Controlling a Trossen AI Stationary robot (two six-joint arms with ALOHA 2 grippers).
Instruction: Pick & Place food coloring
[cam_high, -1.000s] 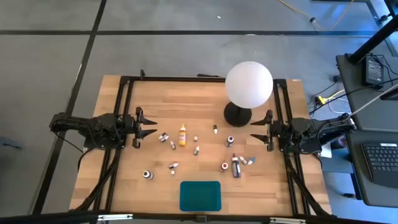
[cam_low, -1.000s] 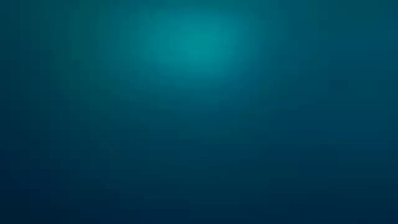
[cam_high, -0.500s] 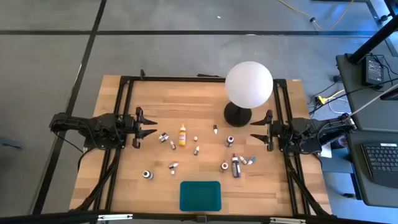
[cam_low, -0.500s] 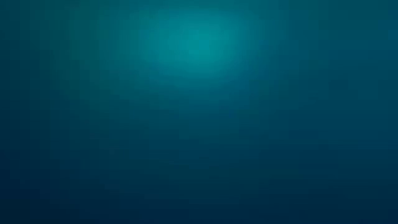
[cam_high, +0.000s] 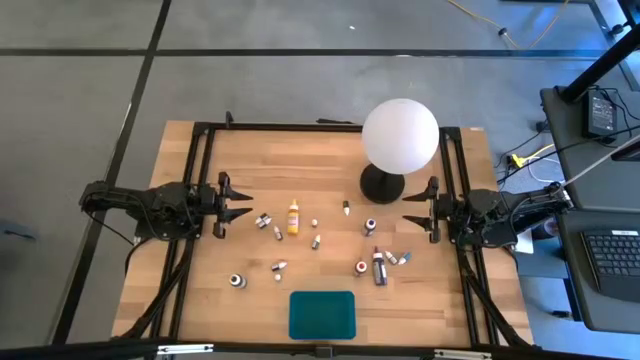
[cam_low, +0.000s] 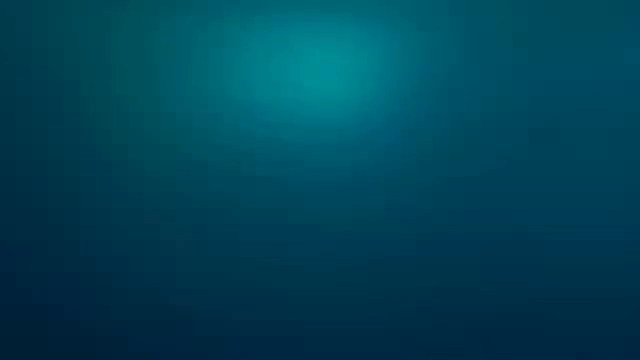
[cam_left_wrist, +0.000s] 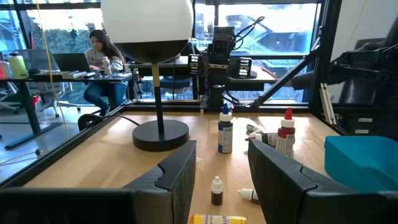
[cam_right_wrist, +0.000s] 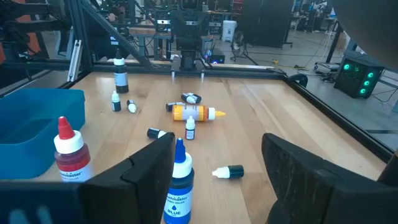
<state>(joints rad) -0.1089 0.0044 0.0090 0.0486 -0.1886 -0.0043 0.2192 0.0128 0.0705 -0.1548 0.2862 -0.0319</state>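
The food coloring lies scattered over the middle of the wooden table (cam_high: 200, 290). It includes a yellow bottle on its side (cam_high: 293, 216), a blue bottle (cam_high: 378, 266) and a red one (cam_high: 360, 268) standing upright, and several tiny pots and vials. My left gripper (cam_high: 247, 206) hovers level at the table's left side, open, left of the bottles. My right gripper (cam_high: 408, 220) hovers level at the right side, open. In the right wrist view the blue bottle (cam_right_wrist: 179, 186) and the red bottle (cam_right_wrist: 68, 152) stand just ahead of the fingers, apart from them.
A white globe lamp (cam_high: 400, 135) on a black base (cam_high: 382, 183) stands at the far right, close to my right gripper. A teal tray (cam_high: 322, 314) sits at the near edge and fills the low view. Black frame rails run along both table sides. A person (cam_left_wrist: 99, 56) sits beyond the table.
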